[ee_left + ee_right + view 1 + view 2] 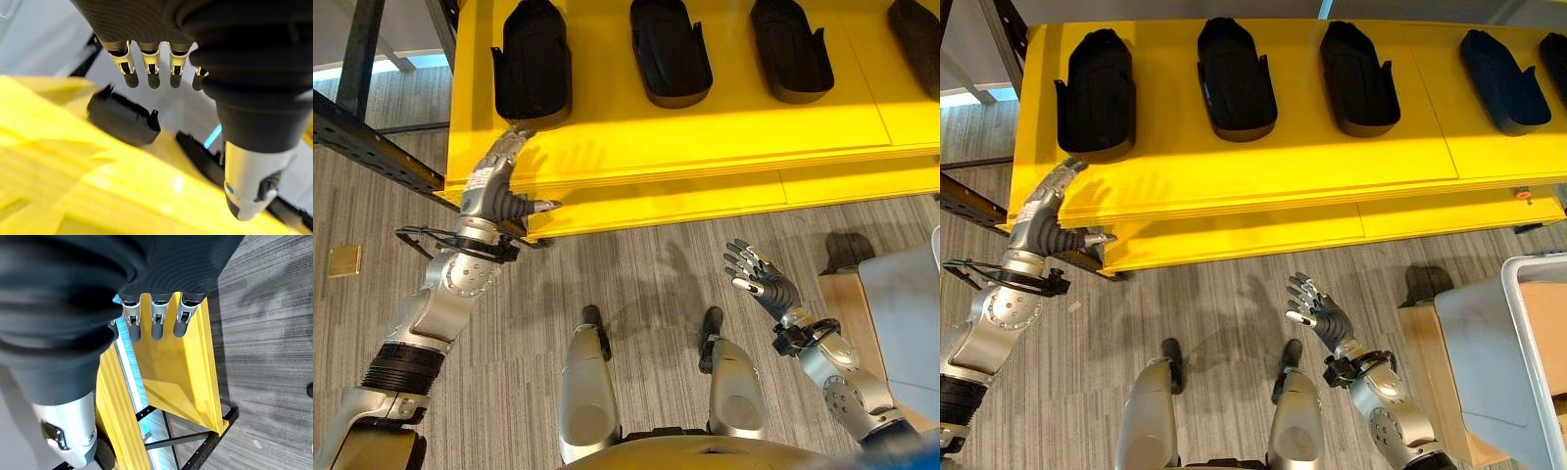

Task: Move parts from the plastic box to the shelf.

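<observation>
Your left robot hand (495,186) moves open and empty above the yellow shelf (705,127) edge, upper left, beneath the leftmost black part (531,64). The right robot hand (762,277), open and empty, hovers lower right near the plastic box (1489,343). Lifting the left carelessly could nudge that part.

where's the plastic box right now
In the right eye view, the grey plastic box sits at the robot's lower right, on a wooden stand beside the open right hand, below the yellow shelf.
</observation>
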Robot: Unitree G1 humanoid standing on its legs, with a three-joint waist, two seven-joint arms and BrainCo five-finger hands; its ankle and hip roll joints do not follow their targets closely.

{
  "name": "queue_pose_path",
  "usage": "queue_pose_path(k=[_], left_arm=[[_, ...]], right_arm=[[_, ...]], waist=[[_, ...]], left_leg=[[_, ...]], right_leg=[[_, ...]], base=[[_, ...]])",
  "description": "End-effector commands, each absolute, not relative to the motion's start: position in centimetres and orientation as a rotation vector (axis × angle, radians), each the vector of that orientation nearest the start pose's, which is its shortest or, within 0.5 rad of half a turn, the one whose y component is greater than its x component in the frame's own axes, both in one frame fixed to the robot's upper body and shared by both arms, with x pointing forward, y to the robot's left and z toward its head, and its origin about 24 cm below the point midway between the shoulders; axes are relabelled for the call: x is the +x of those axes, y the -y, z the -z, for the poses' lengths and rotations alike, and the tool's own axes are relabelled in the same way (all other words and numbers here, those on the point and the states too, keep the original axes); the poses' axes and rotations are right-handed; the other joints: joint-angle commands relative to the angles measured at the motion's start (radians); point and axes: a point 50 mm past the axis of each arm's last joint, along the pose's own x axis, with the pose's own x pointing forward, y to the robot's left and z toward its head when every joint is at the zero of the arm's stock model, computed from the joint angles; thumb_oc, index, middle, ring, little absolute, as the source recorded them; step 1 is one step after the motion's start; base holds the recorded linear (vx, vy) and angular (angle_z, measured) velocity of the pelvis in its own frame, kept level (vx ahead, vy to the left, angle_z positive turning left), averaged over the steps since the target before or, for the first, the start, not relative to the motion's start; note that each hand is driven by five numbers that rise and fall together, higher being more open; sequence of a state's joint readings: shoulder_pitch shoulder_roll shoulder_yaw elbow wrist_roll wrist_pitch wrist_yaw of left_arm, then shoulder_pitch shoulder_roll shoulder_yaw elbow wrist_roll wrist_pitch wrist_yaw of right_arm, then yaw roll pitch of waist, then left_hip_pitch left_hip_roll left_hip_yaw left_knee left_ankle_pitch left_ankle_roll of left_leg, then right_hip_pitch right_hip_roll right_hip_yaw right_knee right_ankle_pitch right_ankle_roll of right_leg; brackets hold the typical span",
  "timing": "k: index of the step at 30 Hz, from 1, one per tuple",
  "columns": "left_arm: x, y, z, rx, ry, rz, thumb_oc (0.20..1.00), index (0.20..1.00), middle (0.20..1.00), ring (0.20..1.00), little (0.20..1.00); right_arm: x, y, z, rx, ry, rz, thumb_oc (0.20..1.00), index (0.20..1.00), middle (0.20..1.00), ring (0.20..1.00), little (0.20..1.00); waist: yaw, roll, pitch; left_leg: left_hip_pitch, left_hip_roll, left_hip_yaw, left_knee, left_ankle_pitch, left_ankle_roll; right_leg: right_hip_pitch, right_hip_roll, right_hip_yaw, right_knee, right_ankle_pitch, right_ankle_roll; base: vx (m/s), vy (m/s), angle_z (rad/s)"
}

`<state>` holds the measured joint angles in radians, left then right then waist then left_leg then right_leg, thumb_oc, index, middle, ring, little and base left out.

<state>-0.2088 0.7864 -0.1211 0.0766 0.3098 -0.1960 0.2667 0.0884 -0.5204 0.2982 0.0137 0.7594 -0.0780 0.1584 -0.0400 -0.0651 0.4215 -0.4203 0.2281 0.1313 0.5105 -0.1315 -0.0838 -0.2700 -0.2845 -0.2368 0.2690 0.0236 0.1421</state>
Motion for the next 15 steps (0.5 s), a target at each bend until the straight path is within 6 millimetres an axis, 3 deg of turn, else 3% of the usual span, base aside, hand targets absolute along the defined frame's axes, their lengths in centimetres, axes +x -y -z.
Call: queue_pose_path(k=[1, 10, 15], left_arm=[[28.8, -24.6, -13.4, 1.103, 0.401, -0.073, 1.0, 1.0, 1.0, 1.0, 1.0], [30.4, -24.2, -11.0, 1.119, 0.293, -0.047, 1.0, 1.0, 1.0, 1.0, 1.0], [31.0, -25.0, -10.1, 1.088, 0.217, -0.091, 1.0, 1.0, 1.0, 1.0, 1.0]], right_arm=[[22.4, 17.8, -4.3, 0.264, -0.051, -0.366, 1.0, 1.0, 1.0, 1.0, 1.0], [22.8, 17.4, -4.7, 0.27, -0.036, -0.369, 1.0, 1.0, 1.0, 1.0, 1.0], [22.7, 17.6, -4.6, 0.265, -0.039, -0.361, 1.0, 1.0, 1.0, 1.0, 1.0]], waist=[[0.005, -0.032, -0.045], [-0.003, -0.04, -0.027], [-0.009, -0.042, -0.018]], left_leg=[[0.023, 0.037, -0.048, -0.031, 0.02, -0.049], [0.005, 0.04, -0.045, -0.018, 0.022, -0.046], [0.0, 0.042, -0.041, -0.01, 0.019, -0.045]], right_leg=[[0.029, -0.044, 0.084, 0.022, -0.071, 0.05], [0.007, -0.046, 0.09, 0.034, -0.069, 0.052], [-0.006, -0.044, 0.099, 0.044, -0.069, 0.051]], base=[[0.0, 0.0, 0.0], [0.0, 0.005, -0.02], [0.0, 0.0, 0.0]])
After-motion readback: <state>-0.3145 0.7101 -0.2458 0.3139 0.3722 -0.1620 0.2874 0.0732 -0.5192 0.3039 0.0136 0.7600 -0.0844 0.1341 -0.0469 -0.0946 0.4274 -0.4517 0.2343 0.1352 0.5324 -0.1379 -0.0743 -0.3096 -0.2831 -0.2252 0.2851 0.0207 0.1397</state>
